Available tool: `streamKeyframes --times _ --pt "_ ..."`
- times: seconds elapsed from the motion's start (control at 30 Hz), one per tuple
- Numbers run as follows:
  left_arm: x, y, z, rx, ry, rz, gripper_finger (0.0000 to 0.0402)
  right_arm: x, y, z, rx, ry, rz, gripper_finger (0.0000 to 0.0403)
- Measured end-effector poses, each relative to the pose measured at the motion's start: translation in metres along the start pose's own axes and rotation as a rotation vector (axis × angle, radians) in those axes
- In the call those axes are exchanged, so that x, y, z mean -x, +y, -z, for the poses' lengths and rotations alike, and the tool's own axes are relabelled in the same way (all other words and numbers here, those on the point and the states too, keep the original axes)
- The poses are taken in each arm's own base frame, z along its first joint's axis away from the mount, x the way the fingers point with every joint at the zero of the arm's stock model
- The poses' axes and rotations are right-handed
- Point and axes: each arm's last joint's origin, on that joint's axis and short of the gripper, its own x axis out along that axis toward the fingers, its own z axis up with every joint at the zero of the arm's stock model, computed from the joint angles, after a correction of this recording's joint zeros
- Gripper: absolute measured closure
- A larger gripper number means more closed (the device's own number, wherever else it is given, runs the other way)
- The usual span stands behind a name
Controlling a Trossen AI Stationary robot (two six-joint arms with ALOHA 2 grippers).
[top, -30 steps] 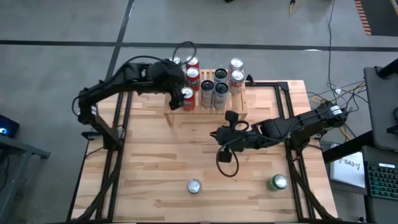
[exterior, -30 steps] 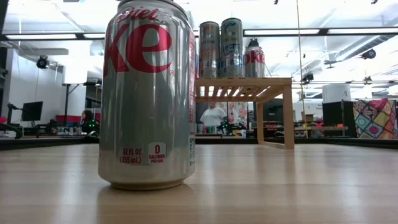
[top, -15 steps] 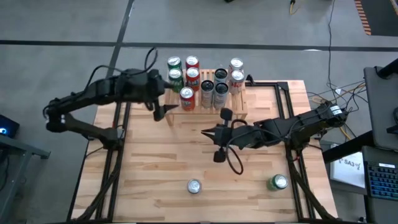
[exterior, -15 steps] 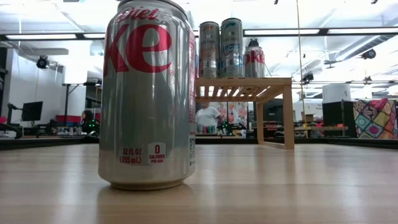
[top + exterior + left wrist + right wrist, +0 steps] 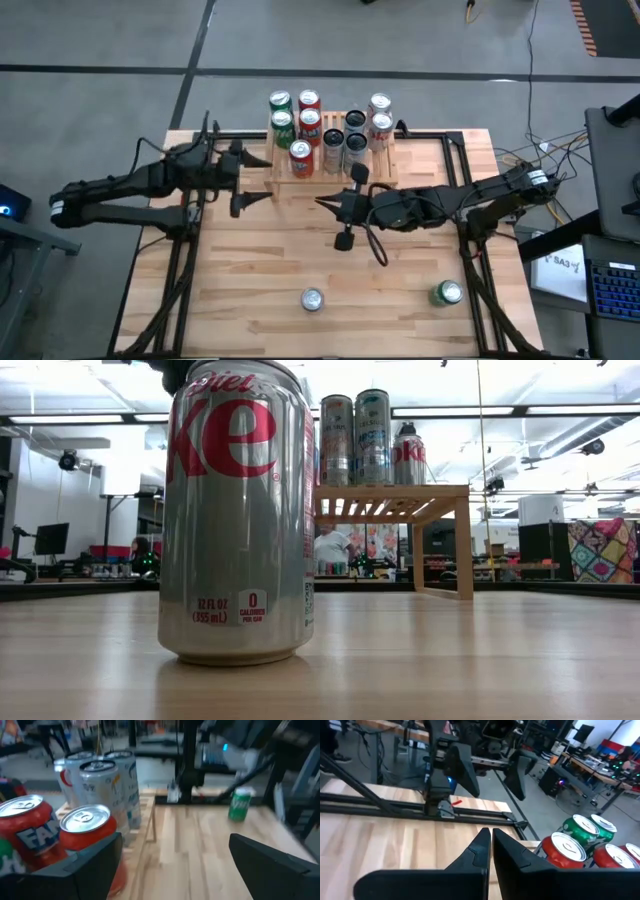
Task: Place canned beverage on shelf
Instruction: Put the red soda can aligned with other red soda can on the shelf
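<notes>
Light-wood slatted shelf (image 5: pixel 335 170) holds ten cans, left gripper (image 5: pixel 243 178) wide open and empty beside it (right gripper (image 5: pixel 330 208) shut mid-table), so next: fetch the silver can (image 5: pixel 312 299) near the front edge.

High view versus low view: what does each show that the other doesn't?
Only the high view shows both arms, the open left gripper beside the shelf, the shut right gripper over mid-table, and a green can at the near right. Only the low view shows the Diet Coke label and the room behind. Both show that silver can and cans on the shelf.
</notes>
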Motion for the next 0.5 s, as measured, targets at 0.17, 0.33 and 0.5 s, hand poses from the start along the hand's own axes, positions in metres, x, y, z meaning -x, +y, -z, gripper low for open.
streamKeyframes --times 0.17,0.33,0.5 --pt "-0.004 -0.001 0.030 0.021 -0.058 -0.005 0.0050 -0.022 -0.002 0.012 0.066 0.034 0.031 0.0394" --pt "-0.013 -0.002 0.056 -0.004 -0.115 -0.016 0.0050 -0.034 -0.005 0.021 0.100 0.077 0.049 0.0394" --pt "-0.019 0.003 0.073 -0.087 -0.058 -0.186 0.0063 -0.032 -0.010 0.020 0.119 0.089 0.054 0.0394"
